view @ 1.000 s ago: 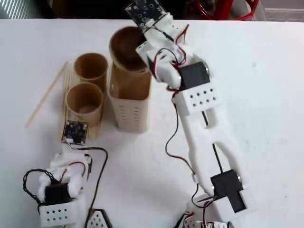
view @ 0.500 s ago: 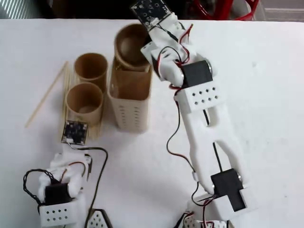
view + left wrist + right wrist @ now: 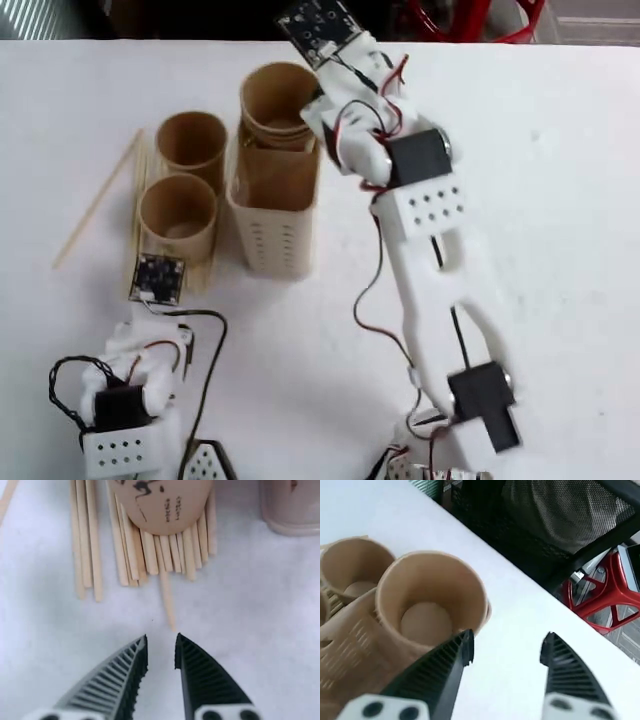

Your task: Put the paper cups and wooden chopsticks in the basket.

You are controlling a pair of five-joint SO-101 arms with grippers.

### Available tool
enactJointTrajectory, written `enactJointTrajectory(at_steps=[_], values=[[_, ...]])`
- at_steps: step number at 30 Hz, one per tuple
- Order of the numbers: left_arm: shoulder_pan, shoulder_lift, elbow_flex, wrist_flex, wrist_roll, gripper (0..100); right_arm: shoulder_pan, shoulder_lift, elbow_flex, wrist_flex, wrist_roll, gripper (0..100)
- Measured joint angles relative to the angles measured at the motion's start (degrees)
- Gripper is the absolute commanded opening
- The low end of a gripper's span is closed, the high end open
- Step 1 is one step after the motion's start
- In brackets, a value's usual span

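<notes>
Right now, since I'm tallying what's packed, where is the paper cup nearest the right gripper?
In the high view, the paper cup stands upright in the far end of the basket, beside the open right gripper.

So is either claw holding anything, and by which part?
Nothing is held. The right gripper stands open beside the cup in the basket; the left gripper is open above the table, short of the chopsticks.

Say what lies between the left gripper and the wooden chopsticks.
Bare white tabletop separates the left gripper from the wooden chopsticks, in the left wrist view.
</notes>
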Motion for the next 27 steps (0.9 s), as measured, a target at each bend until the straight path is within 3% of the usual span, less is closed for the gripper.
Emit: enactJointTrajectory(at_steps=[10, 17, 27], values=[[0.0, 0.0, 0.0, 0.0, 0.0, 11, 0.0, -19.4, 6.1, 23.2, 0.0, 7.7], [0.0, 0.0, 0.0, 0.0, 0.0, 11, 5.1, -31.6, 32.9, 20.1, 4.6, 7.7], [0.0, 0.0, 0.0, 0.0, 0.0, 11, 22.3, -53.8, 70.5, 11.0, 7.1, 7.4]])
